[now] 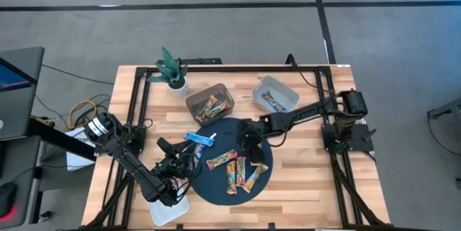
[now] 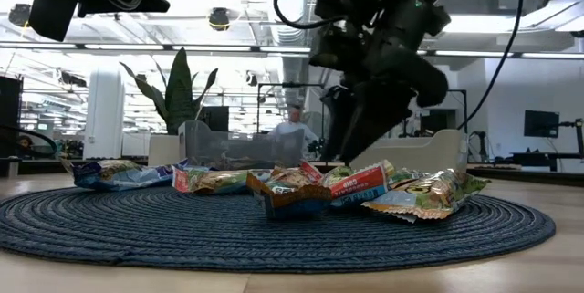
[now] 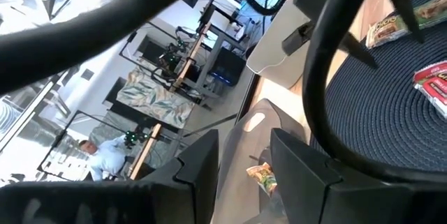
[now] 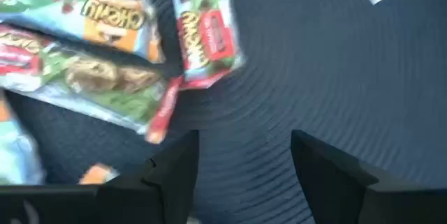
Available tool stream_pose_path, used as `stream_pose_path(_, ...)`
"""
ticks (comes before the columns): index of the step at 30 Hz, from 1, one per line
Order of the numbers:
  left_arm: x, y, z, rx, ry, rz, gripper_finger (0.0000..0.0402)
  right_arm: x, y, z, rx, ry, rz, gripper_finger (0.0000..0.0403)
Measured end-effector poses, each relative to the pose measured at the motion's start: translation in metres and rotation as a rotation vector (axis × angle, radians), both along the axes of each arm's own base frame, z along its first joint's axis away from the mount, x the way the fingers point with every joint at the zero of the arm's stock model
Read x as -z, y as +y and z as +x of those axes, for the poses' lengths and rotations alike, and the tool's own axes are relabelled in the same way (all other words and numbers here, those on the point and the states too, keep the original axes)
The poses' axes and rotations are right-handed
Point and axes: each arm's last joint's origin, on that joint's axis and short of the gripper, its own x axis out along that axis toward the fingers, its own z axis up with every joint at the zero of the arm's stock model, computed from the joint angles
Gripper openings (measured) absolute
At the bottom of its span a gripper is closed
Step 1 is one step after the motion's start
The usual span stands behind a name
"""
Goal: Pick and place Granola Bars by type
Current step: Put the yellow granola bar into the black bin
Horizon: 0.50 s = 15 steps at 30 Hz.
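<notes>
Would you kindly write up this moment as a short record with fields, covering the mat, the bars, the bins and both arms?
surface: round dark woven mat on a wooden table
loose bars: several granola bars on the mat, plus a blue-and-white bar at its far-left edge
brown bin: holds bars
grey bin: holds at least one bar
right gripper: over the mat beside the loose bars, jaws open, holding nothing
left gripper: at the mat's left edge, holding nothing visible
other: potted plant, white tray
</notes>
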Motion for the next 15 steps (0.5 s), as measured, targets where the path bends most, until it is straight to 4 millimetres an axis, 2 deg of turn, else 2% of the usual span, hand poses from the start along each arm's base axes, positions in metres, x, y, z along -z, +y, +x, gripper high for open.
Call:
stream_pose_path(6, 0.0, 0.0, 0.0, -0.001, 0.001, 0.001, 0.0126, -0.005, 0.009, -0.015, 0.065, 0.124, 0.033, 0.0208)
stream_pose_path(15, 0.0, 0.0, 0.0, 0.005, 0.01, 0.017, 0.0126, -0.007, 0.016, -0.025, -0.027, 0.185, -0.015, 0.0192)
